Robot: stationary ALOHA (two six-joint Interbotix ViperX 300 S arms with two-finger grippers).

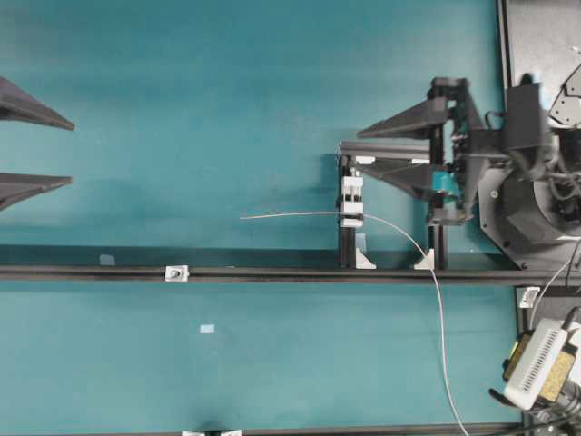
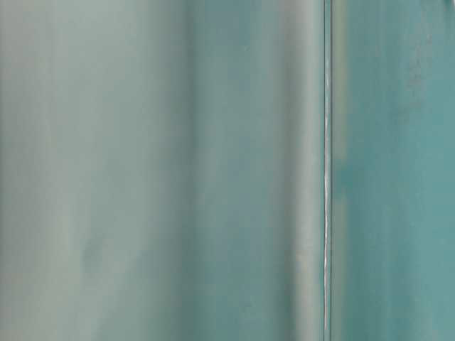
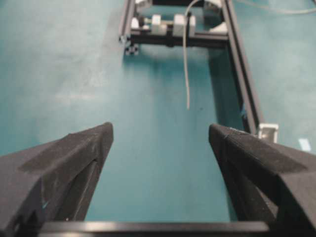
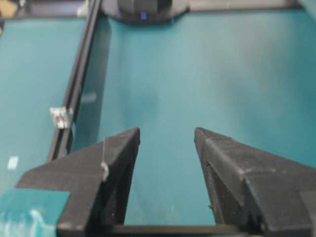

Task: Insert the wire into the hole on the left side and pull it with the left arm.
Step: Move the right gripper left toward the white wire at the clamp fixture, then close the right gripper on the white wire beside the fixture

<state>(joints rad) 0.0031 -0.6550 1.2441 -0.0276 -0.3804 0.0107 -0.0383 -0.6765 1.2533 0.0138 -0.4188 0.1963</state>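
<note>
Overhead exterior view: the wire (image 1: 300, 215) lies on the teal desk (image 1: 227, 100), threaded through the white clip block (image 1: 351, 202), its free end well apart at three o'clock from the left hand (image 1: 71, 153), fingers spread apart and empty. The right hand (image 1: 349, 150), also spread and empty, hovers at twelve o'clock from the clip.

Overhead view: even, diffuse lighting, sharp focus, soft shadow band along the black rail (image 1: 272, 272) on the teal table (image 1: 227, 109). Table-level view: mostly blurred, pale streaks, only a thin bright vertical line and the teal surface at right resolvable. Both wrist views: near fingers soft, far edge defocused, colours slightly dim.
</note>
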